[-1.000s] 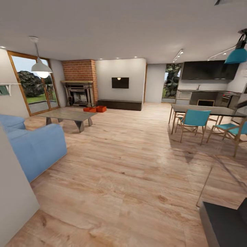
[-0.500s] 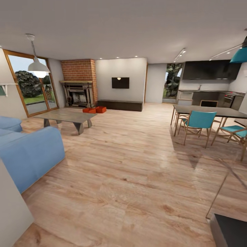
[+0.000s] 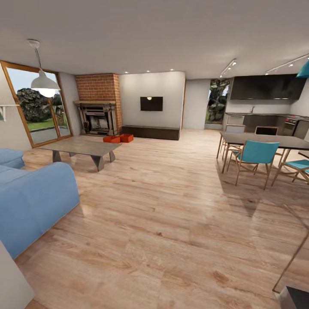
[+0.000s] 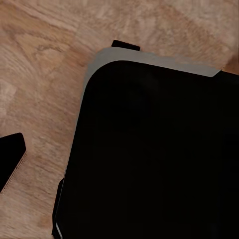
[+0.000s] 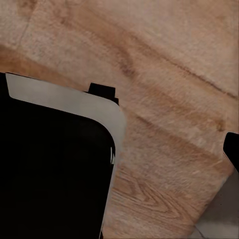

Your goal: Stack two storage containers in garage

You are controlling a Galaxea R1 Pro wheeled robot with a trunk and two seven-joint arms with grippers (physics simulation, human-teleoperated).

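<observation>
Living room, light plank floor (image 3: 171, 223); brick fireplace (image 3: 98, 105) at the far wall. The whole view has slid since a second ago: sofa (image 3: 36, 201) and dining chairs (image 3: 256, 155) sit further out, so the base is moving, not the furniture. Both storage containers (image 3: 118, 138) rest side by side on the floor before the fireplace, well apart from the robot; pickup not begun. State of either arm's fingers: cannot tell.

Two red-orange bins (image 3: 118, 138) sit on a light wood-plank floor (image 3: 171, 214). Blue sofa (image 3: 34, 201), red brick fireplace (image 3: 98, 107), white lamp (image 3: 42, 81), teal chairs (image 3: 256, 153), beige walls (image 3: 152, 88).
</observation>
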